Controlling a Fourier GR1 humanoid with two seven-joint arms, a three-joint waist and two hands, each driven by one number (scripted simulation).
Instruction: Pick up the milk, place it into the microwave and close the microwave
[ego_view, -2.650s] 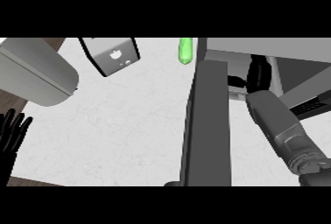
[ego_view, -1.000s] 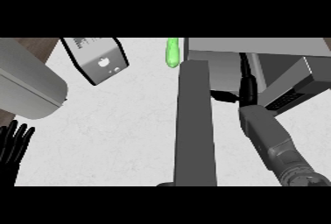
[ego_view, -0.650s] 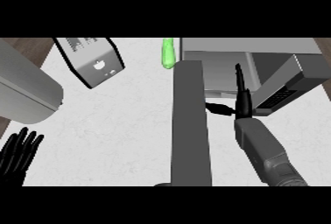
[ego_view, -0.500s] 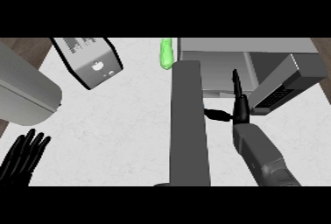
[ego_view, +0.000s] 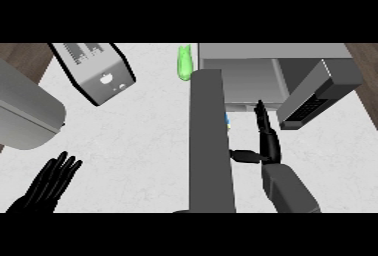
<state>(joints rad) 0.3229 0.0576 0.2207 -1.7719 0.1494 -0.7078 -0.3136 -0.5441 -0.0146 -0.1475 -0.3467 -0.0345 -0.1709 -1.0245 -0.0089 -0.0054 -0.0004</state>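
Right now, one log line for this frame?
right hand: open, fingers straight, beside microwave door | left hand: open, moving right at lower left | milk: mostly hidden behind door | microwave: open

The open microwave door (ego_view: 210, 145) walls off counter (ego_view: 140, 145) from microwave (ego_view: 251, 75).

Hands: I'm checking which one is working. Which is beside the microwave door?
The right hand, fingers straight beside the microwave door; the left hand is open and moving right at lower left.
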